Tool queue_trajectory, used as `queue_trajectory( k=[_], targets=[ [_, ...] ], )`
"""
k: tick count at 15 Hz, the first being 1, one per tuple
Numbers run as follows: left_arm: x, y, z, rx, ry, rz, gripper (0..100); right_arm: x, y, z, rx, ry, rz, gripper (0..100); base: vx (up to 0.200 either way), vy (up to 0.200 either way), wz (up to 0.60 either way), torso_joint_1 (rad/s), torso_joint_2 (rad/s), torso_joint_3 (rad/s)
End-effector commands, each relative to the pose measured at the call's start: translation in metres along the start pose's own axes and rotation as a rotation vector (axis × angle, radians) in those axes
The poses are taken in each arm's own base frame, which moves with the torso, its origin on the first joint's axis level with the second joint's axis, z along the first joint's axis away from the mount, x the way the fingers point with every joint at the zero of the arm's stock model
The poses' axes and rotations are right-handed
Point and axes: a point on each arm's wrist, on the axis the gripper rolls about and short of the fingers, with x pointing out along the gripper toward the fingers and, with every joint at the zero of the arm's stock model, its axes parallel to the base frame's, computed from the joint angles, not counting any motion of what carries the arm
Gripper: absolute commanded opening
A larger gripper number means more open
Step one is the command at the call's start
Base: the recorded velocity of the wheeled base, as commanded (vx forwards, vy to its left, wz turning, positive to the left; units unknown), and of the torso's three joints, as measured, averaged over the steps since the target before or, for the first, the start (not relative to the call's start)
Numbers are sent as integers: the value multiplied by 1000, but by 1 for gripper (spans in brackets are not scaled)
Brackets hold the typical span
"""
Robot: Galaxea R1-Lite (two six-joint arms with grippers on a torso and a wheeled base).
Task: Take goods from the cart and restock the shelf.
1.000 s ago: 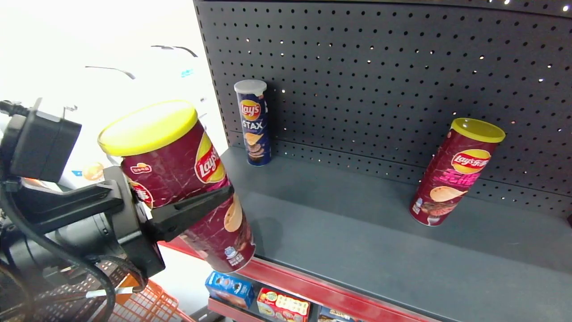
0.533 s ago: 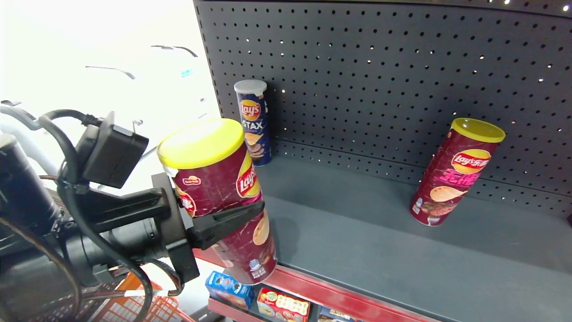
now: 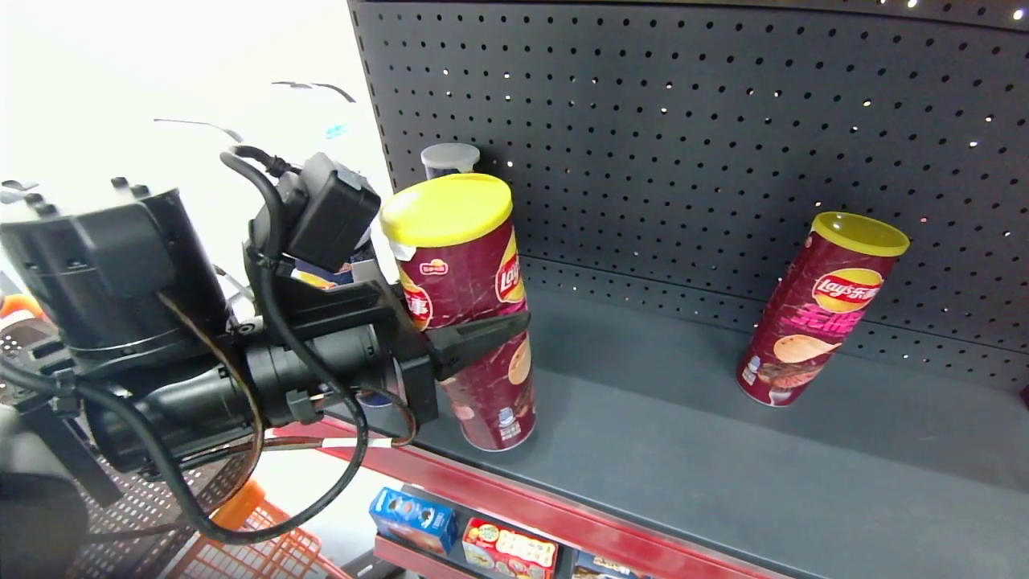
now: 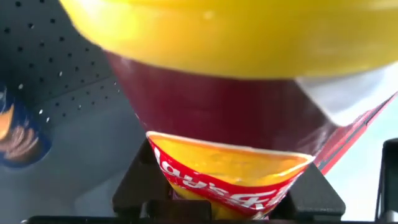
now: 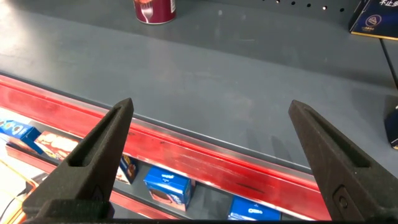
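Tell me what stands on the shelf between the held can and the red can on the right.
Nothing: in the head view the shelf is bare between the held can and the right can.

Ahead of me rises a dark grey pegboard wall, with points of light pricking through some of its holes. Below it lies the shelf, a flat grey deck edged by a red front rail. Under that rail sits a lower tier (small boxes lined along it). To my left the room is washed out in bright white light.
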Motion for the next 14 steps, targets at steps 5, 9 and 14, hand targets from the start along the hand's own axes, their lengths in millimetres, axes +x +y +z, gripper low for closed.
queue_trajectory(
  k=[5, 9, 14],
  targets=[
    [16, 8, -7, -12, 19, -21, 0, 0, 0, 0, 0, 1, 1, 100, 0, 0, 0, 0, 0, 0],
    [21, 16, -8, -12, 18, -29, 0, 0, 0, 0, 0, 1, 1, 100, 0, 0, 0, 0, 0, 0],
    [33, 20, -2, -1, -4, -33, 0, 0, 0, 0, 0, 1, 1, 100, 0, 0, 0, 0, 0, 0]
  ],
)
